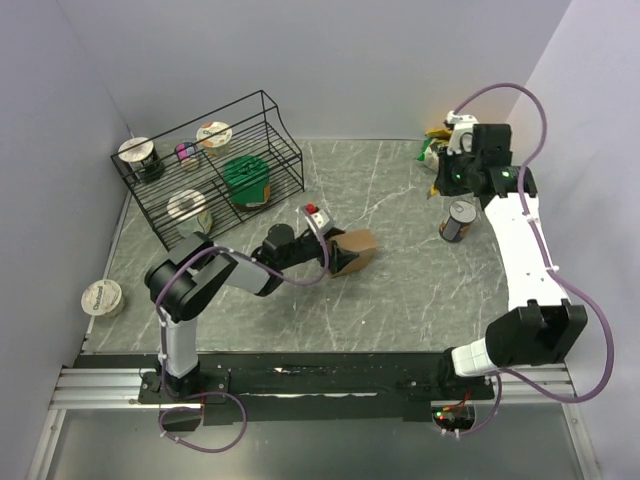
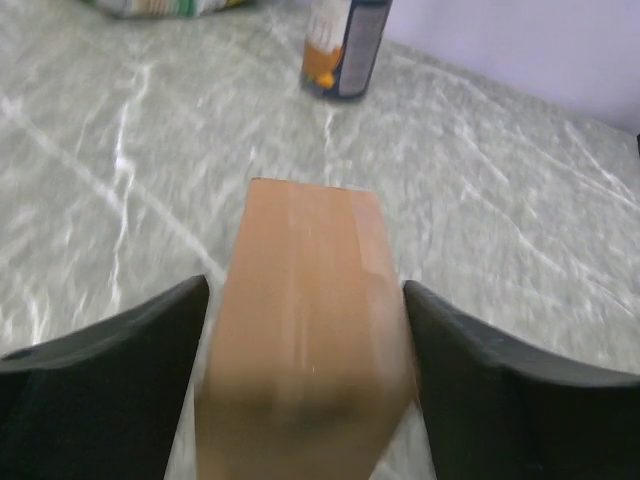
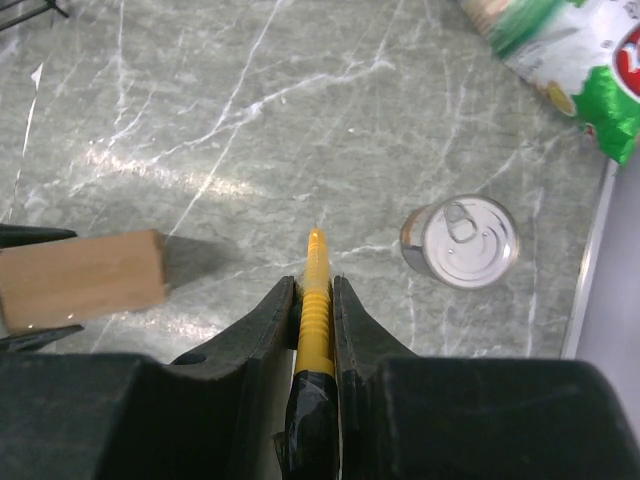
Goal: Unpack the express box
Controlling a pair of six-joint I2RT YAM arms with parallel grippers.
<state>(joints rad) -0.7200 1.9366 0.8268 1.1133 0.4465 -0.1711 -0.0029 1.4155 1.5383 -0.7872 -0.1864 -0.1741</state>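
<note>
The express box (image 1: 356, 249), a small brown carton, lies a little right of the table's middle. My left gripper (image 1: 334, 256) reaches to it from the left. In the left wrist view the box (image 2: 310, 300) sits blurred between the black fingers (image 2: 150, 330), and a sliver of table shows beside it; the left gripper (image 2: 305, 290) stands open around it. My right gripper (image 3: 315, 285) is shut on a yellow cutter (image 3: 316, 300) with a black-taped handle, its tip pointing at the table. That gripper (image 1: 448, 180) hovers at the back right, well apart from the box (image 3: 85, 278).
A tin can (image 1: 458, 220) stands beside the right arm, also seen from above (image 3: 462, 240). A green snack bag (image 1: 435, 148) lies in the back right corner. A black wire rack (image 1: 290, 140) with several cups fills the back left. One cup (image 1: 102, 298) lies at the left edge.
</note>
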